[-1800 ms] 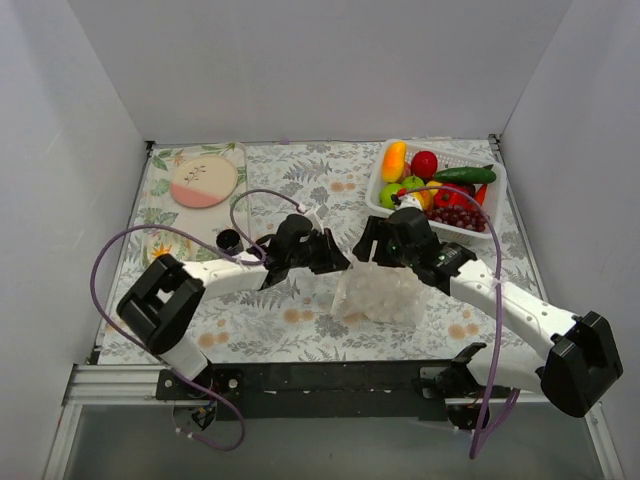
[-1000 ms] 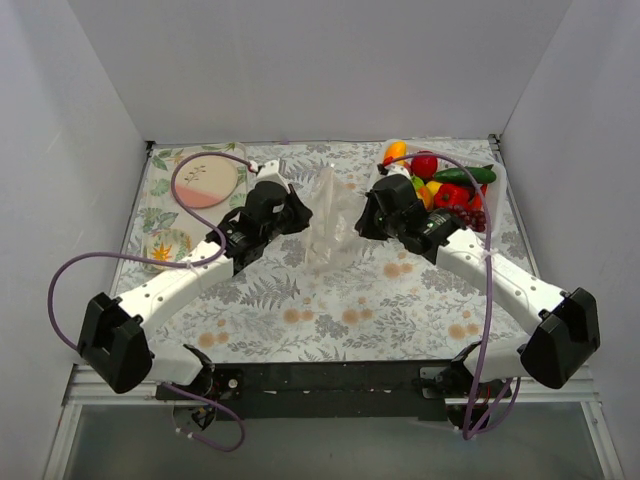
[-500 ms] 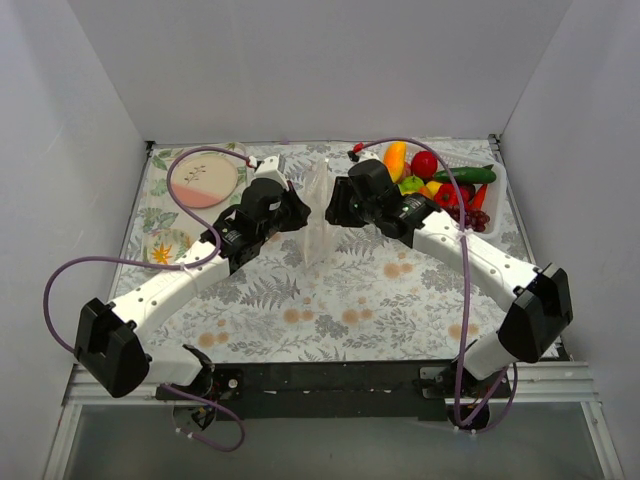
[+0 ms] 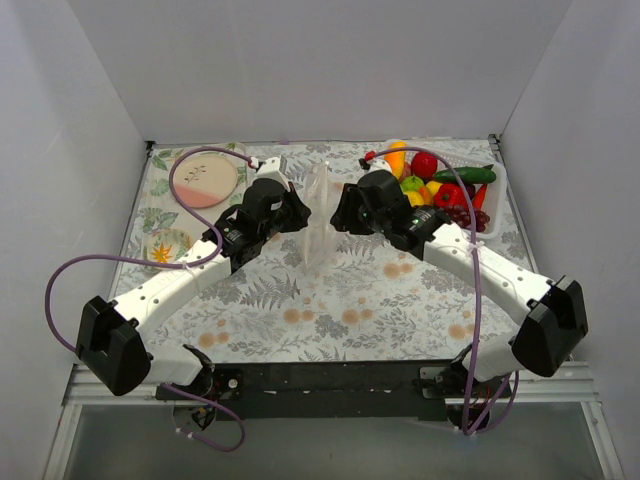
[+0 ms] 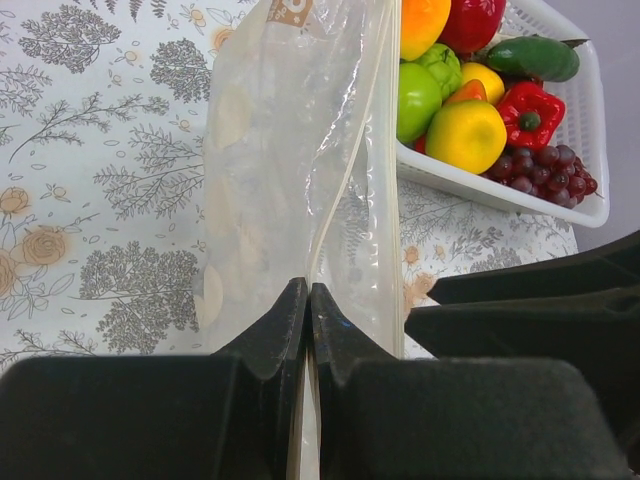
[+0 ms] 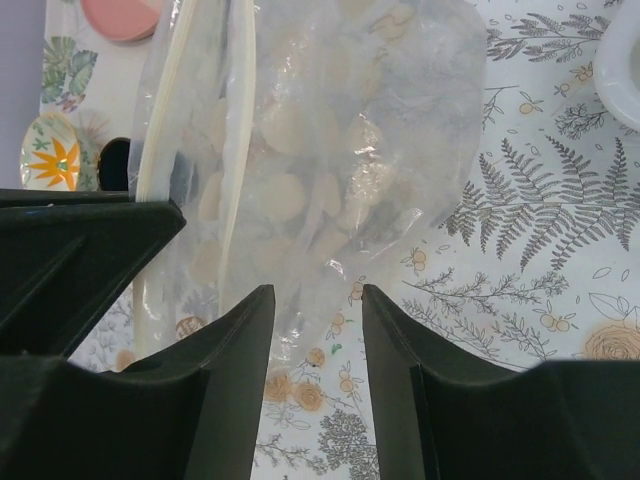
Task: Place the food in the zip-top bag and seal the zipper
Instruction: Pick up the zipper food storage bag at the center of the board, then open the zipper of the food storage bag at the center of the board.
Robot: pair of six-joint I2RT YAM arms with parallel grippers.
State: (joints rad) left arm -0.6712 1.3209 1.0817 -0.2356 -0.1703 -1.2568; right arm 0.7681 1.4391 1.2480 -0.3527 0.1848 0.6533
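The clear polka-dot zip-top bag (image 4: 317, 215) hangs upright at the back middle of the table, empty. My left gripper (image 4: 297, 213) is shut on the bag's edge; in the left wrist view its closed fingertips (image 5: 300, 292) pinch the plastic (image 5: 285, 150). My right gripper (image 4: 337, 213) is open just right of the bag, with the bag (image 6: 340, 130) ahead of its spread jaws (image 6: 315, 300). The zipper strips (image 6: 165, 130) run down the bag's left side, parted. The food (image 4: 425, 165) lies in the white basket (image 4: 499, 190), also in the left wrist view (image 5: 465, 135).
A pink plate (image 4: 205, 180) sits at the back left, and a small patterned dish (image 4: 165, 245) lies nearer on the left. A black round object (image 6: 115, 160) lies near the dish. The basket's rim (image 5: 598, 150) is close on the bag's right.
The bag was lifted from the table's near middle and carried to the back, where it hangs upright. In the last half second the right gripper shifted slightly toward me; the left hardly moved.
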